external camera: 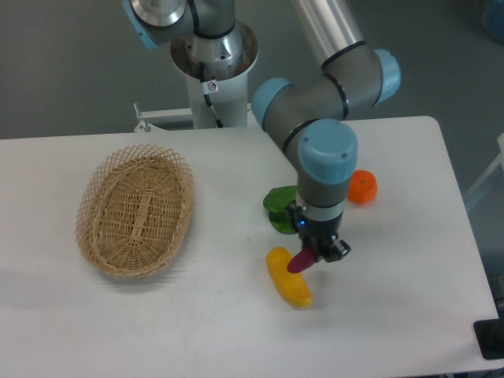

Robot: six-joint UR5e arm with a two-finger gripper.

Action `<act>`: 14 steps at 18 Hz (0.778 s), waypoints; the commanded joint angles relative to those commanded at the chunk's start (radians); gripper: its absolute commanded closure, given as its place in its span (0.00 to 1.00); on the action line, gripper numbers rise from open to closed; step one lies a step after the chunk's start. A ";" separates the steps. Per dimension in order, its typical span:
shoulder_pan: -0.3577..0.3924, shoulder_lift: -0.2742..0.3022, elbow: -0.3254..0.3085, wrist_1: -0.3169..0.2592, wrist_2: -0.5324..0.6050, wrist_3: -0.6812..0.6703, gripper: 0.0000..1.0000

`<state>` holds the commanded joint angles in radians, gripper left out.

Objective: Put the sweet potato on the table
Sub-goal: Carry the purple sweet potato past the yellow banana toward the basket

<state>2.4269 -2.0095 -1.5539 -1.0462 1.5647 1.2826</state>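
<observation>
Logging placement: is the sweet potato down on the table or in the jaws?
In the jaws. The sweet potato juts from the closed gripper, beside the yellow vegetable.
</observation>
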 joint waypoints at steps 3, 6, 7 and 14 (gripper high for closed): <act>-0.037 -0.017 -0.002 -0.002 -0.003 -0.057 0.83; -0.071 -0.034 -0.005 -0.003 -0.006 -0.109 0.82; -0.083 -0.040 -0.003 -0.003 -0.006 -0.126 0.82; -0.155 -0.084 -0.003 -0.002 -0.009 -0.229 0.81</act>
<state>2.2719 -2.0938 -1.5570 -1.0477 1.5555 1.0539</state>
